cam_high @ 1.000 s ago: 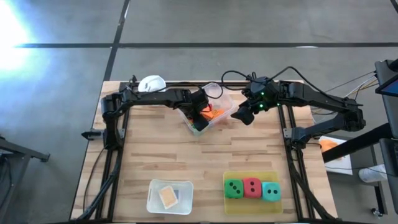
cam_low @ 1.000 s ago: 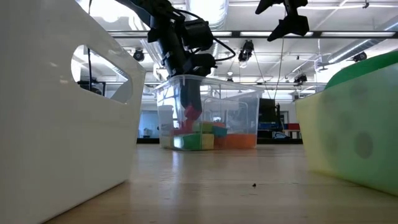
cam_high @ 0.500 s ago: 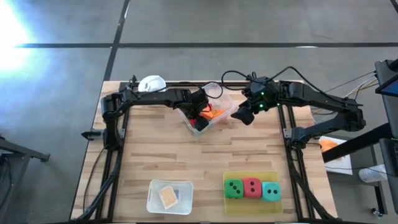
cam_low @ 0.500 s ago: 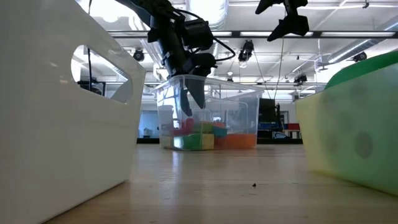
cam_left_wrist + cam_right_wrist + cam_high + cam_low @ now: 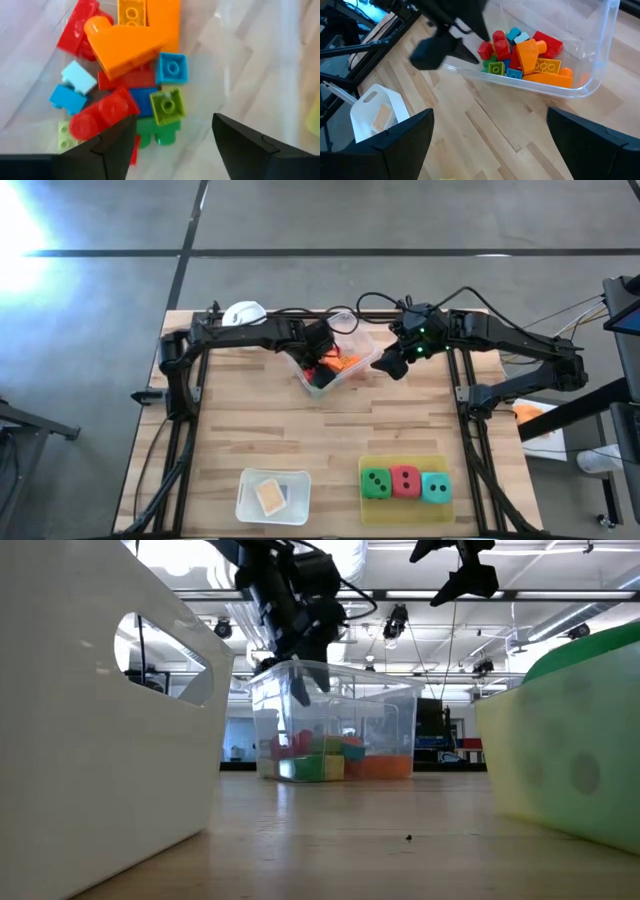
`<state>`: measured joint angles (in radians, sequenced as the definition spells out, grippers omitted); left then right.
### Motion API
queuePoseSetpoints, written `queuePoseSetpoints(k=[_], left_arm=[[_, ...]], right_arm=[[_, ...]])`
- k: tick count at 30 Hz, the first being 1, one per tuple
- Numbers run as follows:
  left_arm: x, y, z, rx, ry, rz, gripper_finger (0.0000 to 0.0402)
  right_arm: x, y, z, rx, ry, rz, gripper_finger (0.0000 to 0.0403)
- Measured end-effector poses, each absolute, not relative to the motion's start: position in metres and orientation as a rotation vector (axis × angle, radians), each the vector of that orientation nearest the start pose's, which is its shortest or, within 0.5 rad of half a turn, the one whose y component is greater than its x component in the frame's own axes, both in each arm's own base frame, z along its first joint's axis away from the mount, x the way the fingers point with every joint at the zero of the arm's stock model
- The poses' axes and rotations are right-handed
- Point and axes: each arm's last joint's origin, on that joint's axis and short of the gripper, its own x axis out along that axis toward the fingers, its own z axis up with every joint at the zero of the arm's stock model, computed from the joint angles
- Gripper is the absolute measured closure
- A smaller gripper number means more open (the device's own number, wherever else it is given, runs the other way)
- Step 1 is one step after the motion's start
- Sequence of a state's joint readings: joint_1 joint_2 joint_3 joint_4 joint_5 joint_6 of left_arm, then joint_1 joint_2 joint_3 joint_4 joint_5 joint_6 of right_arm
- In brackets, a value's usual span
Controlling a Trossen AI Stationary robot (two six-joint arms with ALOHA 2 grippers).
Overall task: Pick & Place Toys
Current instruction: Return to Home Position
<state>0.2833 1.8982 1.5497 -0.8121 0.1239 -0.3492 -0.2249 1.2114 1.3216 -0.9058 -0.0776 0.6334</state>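
Wooden surface (image 5: 300,430), toys seemingly all binned: blocks (image 5: 135,55) heaped in clear tub (image 5: 362,343) at far edge; three dice (image 5: 405,481) in yellow tray (image 5: 404,463); tile (image 5: 270,496) in white bin (image 5: 248,498); left claw (image 5: 174,120) spread wide, empty, above tub; right claw (image 5: 390,365) agape, empty, beside it; only arm retreat apparently outstanding.

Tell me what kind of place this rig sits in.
Likely a robotics lab in an industrial hall: concrete floor around the wooden table, strip lights and exposed ducts overhead. Left gripper open over the clear tub, right gripper open beside it.
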Motion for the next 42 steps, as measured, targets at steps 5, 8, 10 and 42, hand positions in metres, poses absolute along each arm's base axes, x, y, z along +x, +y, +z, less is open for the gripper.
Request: queuePoseSetpoints(k=[5,8,10,42], left_arm=[[0.363,0.097,0.268,-0.534,1.079,0.326,0.0178],[0.351,0.087,0.291,-0.518,1.039,0.31,0.0207],[0.343,0.078,0.306,-0.495,1.003,0.296,0.0229],[0.124,-0.001,0.306,-0.47,0.36,0.094,0.0389]], right_arm=[[0.226,-0.049,0.37,0.714,0.715,-0.384,0.0024],[0.227,-0.049,0.371,0.706,0.699,-0.391,0.004],[0.228,-0.048,0.372,0.697,0.685,-0.401,0.0071],[0.135,0.011,0.403,0.581,0.483,-0.384,0.0373]])
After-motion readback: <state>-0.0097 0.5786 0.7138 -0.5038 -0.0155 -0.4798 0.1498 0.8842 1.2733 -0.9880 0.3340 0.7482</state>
